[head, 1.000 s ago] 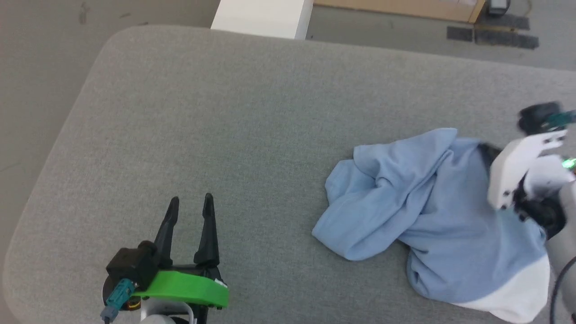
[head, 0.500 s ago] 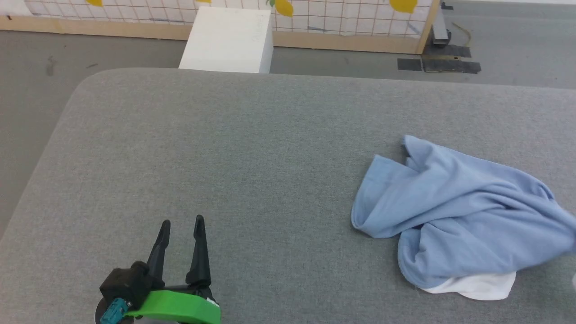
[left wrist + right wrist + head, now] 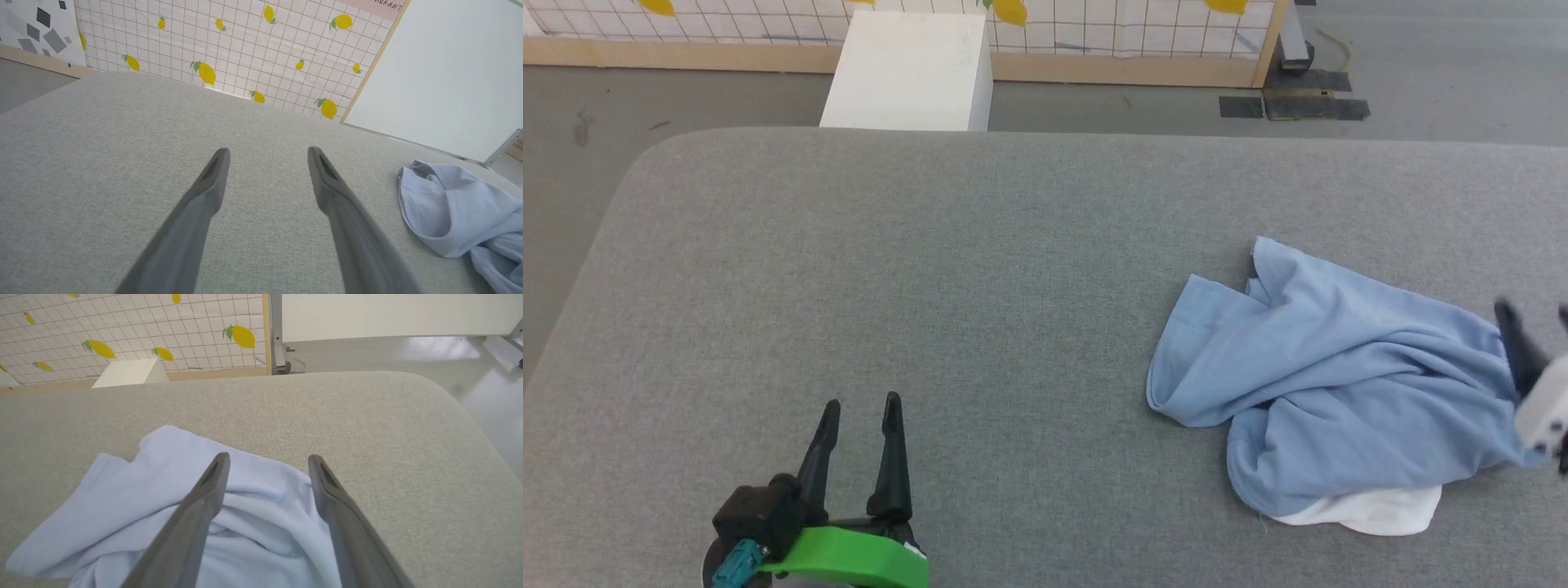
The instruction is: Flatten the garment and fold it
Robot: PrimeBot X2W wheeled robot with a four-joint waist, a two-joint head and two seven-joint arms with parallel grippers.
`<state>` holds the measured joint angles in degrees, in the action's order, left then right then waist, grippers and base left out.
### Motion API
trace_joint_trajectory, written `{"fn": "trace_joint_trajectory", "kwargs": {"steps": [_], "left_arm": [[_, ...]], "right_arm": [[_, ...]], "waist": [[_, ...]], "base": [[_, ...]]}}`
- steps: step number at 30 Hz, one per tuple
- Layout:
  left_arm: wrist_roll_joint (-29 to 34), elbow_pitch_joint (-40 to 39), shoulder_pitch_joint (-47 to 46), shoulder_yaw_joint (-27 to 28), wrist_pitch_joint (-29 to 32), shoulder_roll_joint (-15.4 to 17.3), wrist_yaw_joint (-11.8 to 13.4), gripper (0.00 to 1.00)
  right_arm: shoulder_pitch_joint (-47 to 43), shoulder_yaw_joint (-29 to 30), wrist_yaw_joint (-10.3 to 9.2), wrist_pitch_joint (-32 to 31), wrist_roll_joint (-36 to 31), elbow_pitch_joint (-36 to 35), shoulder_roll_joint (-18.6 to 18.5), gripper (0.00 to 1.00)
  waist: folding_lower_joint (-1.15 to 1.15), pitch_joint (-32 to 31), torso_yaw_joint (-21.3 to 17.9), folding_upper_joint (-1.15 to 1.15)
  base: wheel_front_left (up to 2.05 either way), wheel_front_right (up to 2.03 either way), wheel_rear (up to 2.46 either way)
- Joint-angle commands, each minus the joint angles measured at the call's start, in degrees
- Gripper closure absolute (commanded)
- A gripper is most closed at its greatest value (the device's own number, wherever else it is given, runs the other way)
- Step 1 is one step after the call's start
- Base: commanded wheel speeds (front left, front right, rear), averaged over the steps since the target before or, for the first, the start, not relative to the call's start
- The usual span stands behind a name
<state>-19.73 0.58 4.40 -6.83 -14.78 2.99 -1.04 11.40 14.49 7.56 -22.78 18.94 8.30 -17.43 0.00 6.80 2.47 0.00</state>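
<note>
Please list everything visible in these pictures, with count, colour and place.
T-shirt: one, light blue with a white part, crumpled on the table's right side.
Table: one, grey cloth top, before the robot.
Box: one, white, on the floor beyond the table.
Wall panel: one, white grid with yellow lemons, behind the box.
Left gripper: one, dark, open, over bare table, lower left.
Right gripper: one, dark, open, over the T-shirt's right end.

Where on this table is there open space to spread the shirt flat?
The widest bare stretch of the grey fabric-covered table runs from its left edge to the crumpled light blue knit T-shirt, with the open left hand at its near side. A bare strip lies beyond the shirt. The right end is bare too: shirt and open right hand are short of it.
</note>
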Motion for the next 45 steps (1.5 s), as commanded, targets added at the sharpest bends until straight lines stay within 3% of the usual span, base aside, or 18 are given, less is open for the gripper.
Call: {"fn": "trace_joint_trajectory", "kwargs": {"steps": [1, 7, 13, 26, 27, 29, 35, 39, 45], "left_arm": [[0.0, -0.2, -0.9, -0.2, -0.2, -0.1, -0.2, 0.0], [0.3, -0.9, -2.5, -1.1, -0.2, -0.1, -0.1, 0.0], [0.5, -1.2, -5.4, -2.6, -0.2, -0.1, -0.5, 0.0], [-0.7, -0.8, -8.2, -4.3, -0.2, -0.1, -0.1, 0.0], [-0.8, -0.8, -8.4, -4.5, -0.2, -0.1, -0.1, 0.0], [-1.2, -0.7, -8.8, -4.9, -0.2, -0.1, 0.1, 0.0], [-1.5, -0.1, -8.5, -5.0, -0.2, -0.1, 0.5, 0.0], [-2.1, -0.5, -8.3, -5.4, -0.2, -0.1, 0.3, 0.0], [-3.0, -0.8, -9.6, -6.9, -0.2, -0.1, 0.4, 0.0]], "right_arm": [[2.0, -0.9, -0.08, -1.3, 0.4, -2.2, -0.6, 0.0], [8.9, -6.4, -0.08, -8.8, 0.4, -6.0, -3.3, 0.0], [15.3, -11.7, -0.08, -16.8, -1.0, 3.4, -6.4, 0.0], [17.1, -21.3, -0.08, -21.2, 1.2, 14.9, -10.5, 0.0], [16.8, -21.8, -0.08, -20.8, 1.3, 15.5, -10.6, 0.2], [16.7, -22.3, -0.08, -19.0, 1.3, 16.2, -11.0, 1.0], [20.2, -25.0, -0.08, -14.4, 2.9, 14.7, -12.3, 1.0], [28.9, -26.7, -0.08, -10.7, 3.6, 9.9, -14.7, 1.0], [38.1, -27.3, -0.08, -9.8, 1.6, 10.2, -17.3, 1.0]], "waist": [[0.0, 0.6, 0.1, 0.0], [0.0, 3.8, 1.3, 0.0], [0.0, 8.4, 4.4, 0.0], [0.0, 14.3, 10.1, 0.0], [0.0, 14.4, 10.3, 0.0], [0.0, 14.4, 10.5, 0.0], [0.0, 12.6, 9.7, 0.0], [0.0, 13.2, 9.8, 0.0], [0.0, 16.5, 12.1, 0.0]], "base": [[0.0, 0.0, 0.0], [0.0, 0.0, 0.0], [0.0, 0.0, 0.0], [0.0, 0.0, 0.0], [0.0, 0.0, 0.0], [0.0, 0.0, 0.0], [0.0, 0.0, 0.0], [0.0, 0.0, 0.0], [0.0, 0.0, 0.0]]}}
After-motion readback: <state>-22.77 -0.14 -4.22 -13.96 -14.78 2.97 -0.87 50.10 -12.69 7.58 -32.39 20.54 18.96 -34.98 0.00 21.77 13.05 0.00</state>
